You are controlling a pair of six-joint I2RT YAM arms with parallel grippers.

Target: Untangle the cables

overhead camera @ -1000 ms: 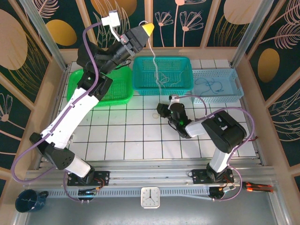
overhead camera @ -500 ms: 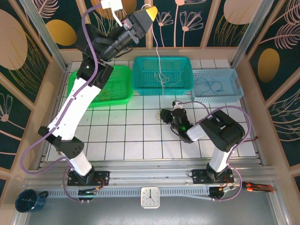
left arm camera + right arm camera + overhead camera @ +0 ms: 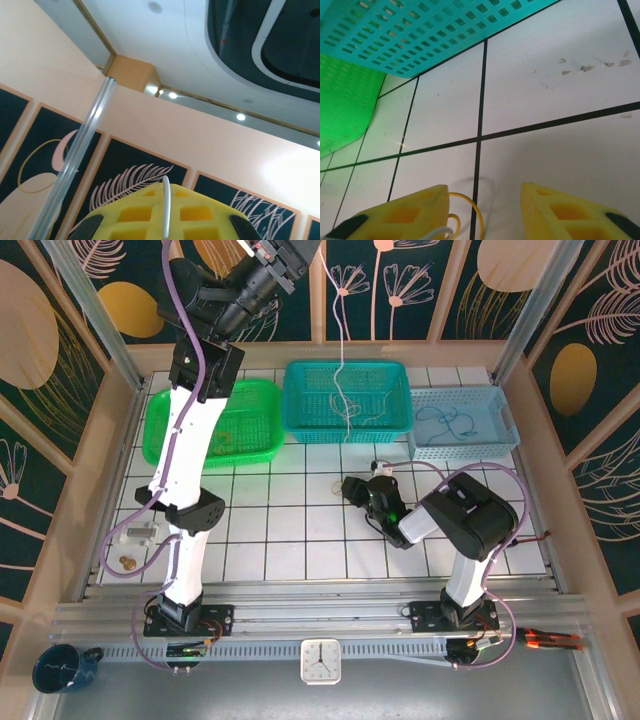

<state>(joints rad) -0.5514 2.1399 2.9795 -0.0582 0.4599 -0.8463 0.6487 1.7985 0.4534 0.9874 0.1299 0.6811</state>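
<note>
My left gripper is raised far above the table and shut on a white cable that runs through the seam of its yellow fingers. In the top view that white cable hangs straight down into the teal basket, where more pale cables lie tangled. My right gripper sits low on the tiles in front of the teal basket, open. A yellow-orange cable loop lies on the tile beside its left finger, with a white cable end under that finger. A light blue cable lies in the light blue basket.
A green basket stands at the back left with a thin orange cable inside. The three baskets line the back of the tiled table. A clock and a dark mug sit below the front rail.
My left arm has swung up and stretched taller, pulling the white cable higher out of the teal basket. The right gripper has come down a little and opened wider.
</note>
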